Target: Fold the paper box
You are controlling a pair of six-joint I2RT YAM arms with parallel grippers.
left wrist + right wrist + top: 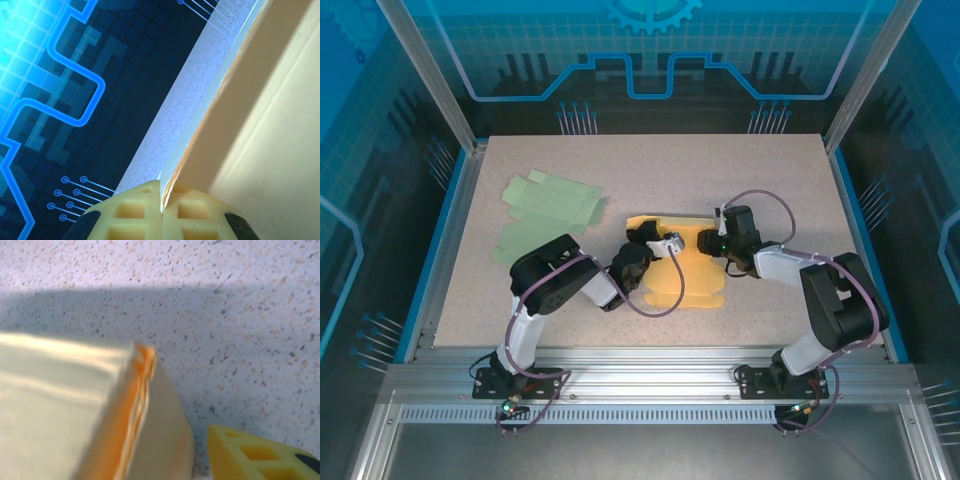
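the paper box (685, 265) lies in the middle of the tabletop (770, 170), partly folded; the left fingers (150, 197) are pinched tight on the thin edge of one raised panel; the right fingers (250, 452) sit just beside a doubled corner, still open, the width of their gap impossible to judge; while that side is loose, a pull could drag the whole box, or the edge may slip free and spring flat.
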